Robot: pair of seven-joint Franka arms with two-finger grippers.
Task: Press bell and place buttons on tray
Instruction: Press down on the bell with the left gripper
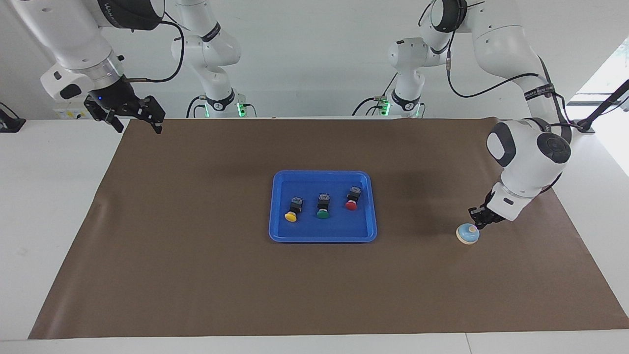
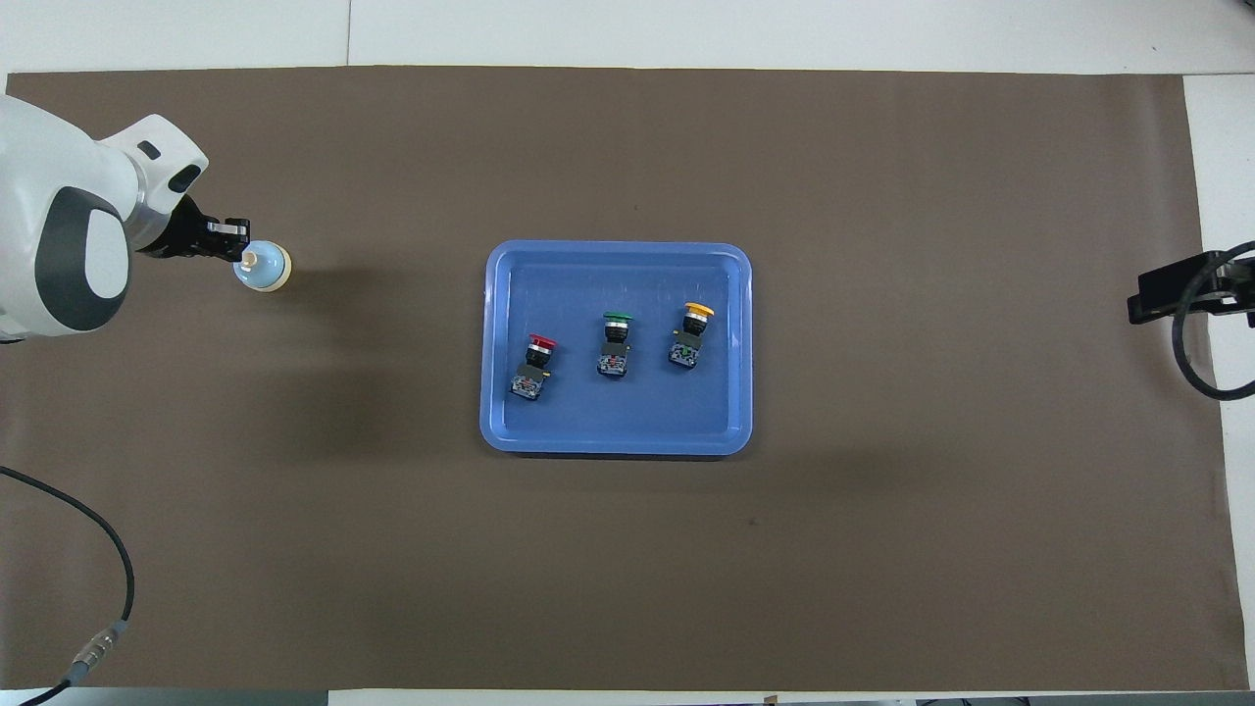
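Observation:
The blue tray (image 1: pixel 322 238) (image 2: pixel 618 443) lies mid-table on the brown mat. Three buttons lie in it in a row: yellow (image 1: pixel 293 210) (image 2: pixel 690 335), green (image 1: pixel 323 207) (image 2: pixel 615 345), red (image 1: pixel 352 199) (image 2: pixel 534 365). The bell (image 1: pixel 468 234) (image 2: pixel 263 267) stands on the mat toward the left arm's end of the table. My left gripper (image 1: pixel 477 220) (image 2: pixel 235 235) is shut and low, with its tips at the bell's cream knob. My right gripper (image 1: pixel 136 118) is open, empty and raised over the mat's edge at the right arm's end, where the arm waits.
The brown mat (image 1: pixel 196 275) covers most of the white table. A black cable (image 2: pixel 108 549) hangs above the mat from the left arm. The right gripper's black tip and a cable loop (image 2: pixel 1191 324) show at the overhead view's edge.

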